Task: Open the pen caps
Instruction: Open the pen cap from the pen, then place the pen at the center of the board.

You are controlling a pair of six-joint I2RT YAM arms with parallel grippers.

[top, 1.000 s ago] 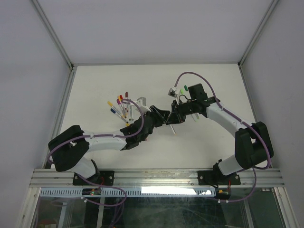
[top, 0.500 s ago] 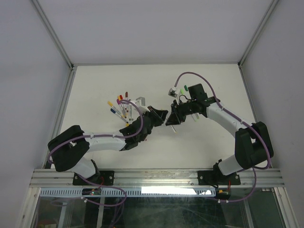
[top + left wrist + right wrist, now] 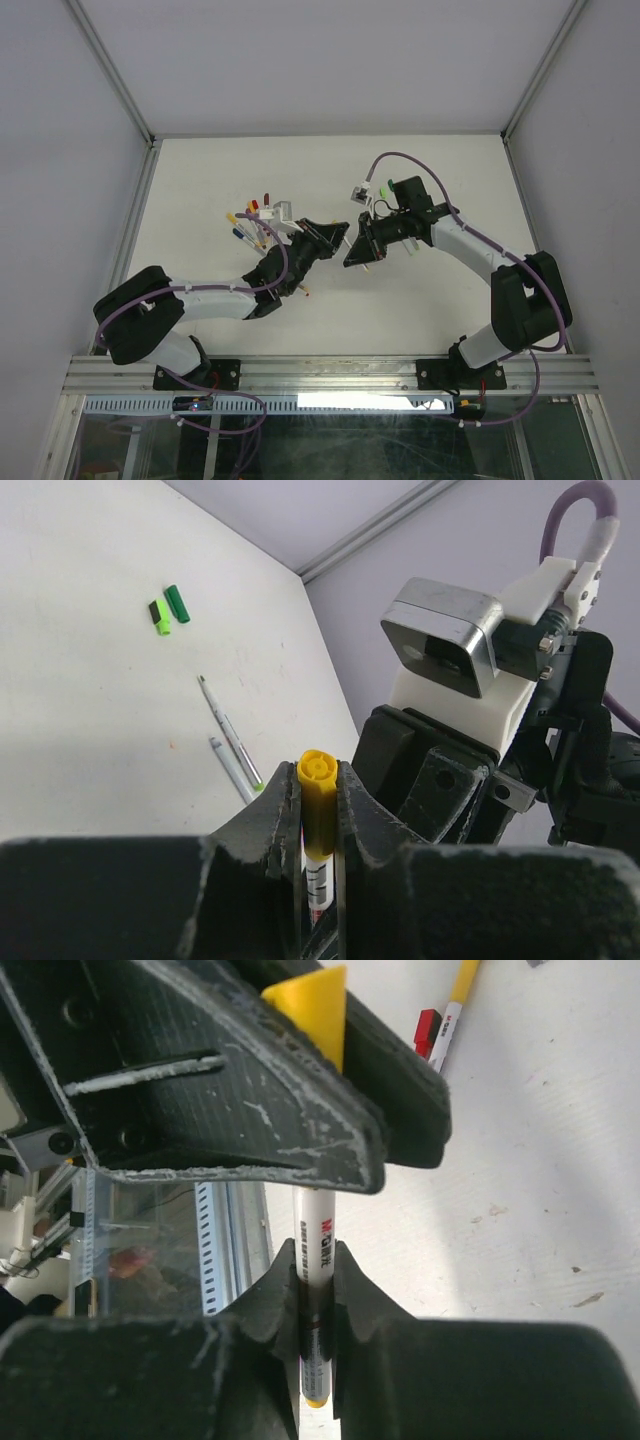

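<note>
A white pen with a yellow cap is held between both arms above the table's middle. My left gripper is shut on the yellow cap, whose end sticks out past the fingertips. My right gripper is shut on the pen's barrel, facing the left gripper nearly tip to tip. The cap sits on the pen. In the top view the right gripper is just right of the left one. Several capped pens lie in a pile at the left.
Loose green caps lie at the back near the right arm. Two uncapped pen barrels rest on the table beyond the grippers. A yellow-capped pen and a red cap lie below the left arm.
The left jaws have closed on the yellow cap. Both grippers, with the pen between them, have shifted a little.
</note>
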